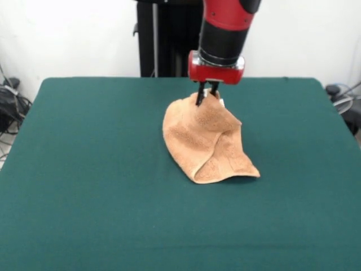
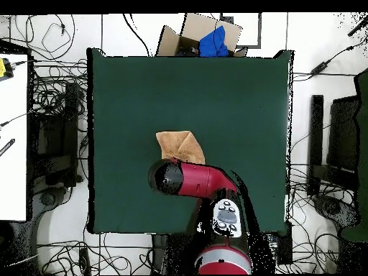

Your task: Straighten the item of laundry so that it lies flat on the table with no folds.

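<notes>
The item of laundry (image 1: 206, 138) is a peach-orange terry towel, bunched and folded near the far middle of the green table (image 1: 84, 169). Its top is pulled up into a peak, and its lower part rests on the cloth, ending in a curled corner at the front right. My gripper (image 1: 205, 97) comes straight down onto that peak and is shut on the towel's raised edge. From above, the towel (image 2: 181, 146) shows as a folded patch, and the red arm (image 2: 194, 180) covers its near part and hides the gripper.
A cardboard box with blue cloth (image 2: 205, 37) lies past the table's far edge in the overhead view. Cables and equipment (image 2: 54, 136) crowd the floor on both sides. A black post (image 1: 148, 39) stands behind the table.
</notes>
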Available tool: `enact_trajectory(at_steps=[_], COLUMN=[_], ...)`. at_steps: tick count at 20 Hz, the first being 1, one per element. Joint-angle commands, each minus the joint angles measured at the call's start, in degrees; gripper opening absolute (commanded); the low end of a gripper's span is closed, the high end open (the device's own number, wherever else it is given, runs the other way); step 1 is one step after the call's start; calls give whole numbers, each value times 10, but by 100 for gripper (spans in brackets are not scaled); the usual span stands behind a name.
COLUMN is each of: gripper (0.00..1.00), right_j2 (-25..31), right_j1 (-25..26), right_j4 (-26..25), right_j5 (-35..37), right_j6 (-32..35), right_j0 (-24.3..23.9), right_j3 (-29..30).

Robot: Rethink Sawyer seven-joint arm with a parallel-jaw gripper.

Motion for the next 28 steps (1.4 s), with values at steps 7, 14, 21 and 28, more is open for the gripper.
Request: enact_trajectory(at_steps=[7,14,21,28], gripper=[0,0,0,0], right_j2=[26,28,21,25], right_j1=[-81,-106,-133,-152], right_j4=[-1,-4,-13,-28], right_j5=[123,161,208,232], right_j6=[38,41,31,-12], right_j0=[-35,-39,-41,-77], right_j3=[29,33,24,18])
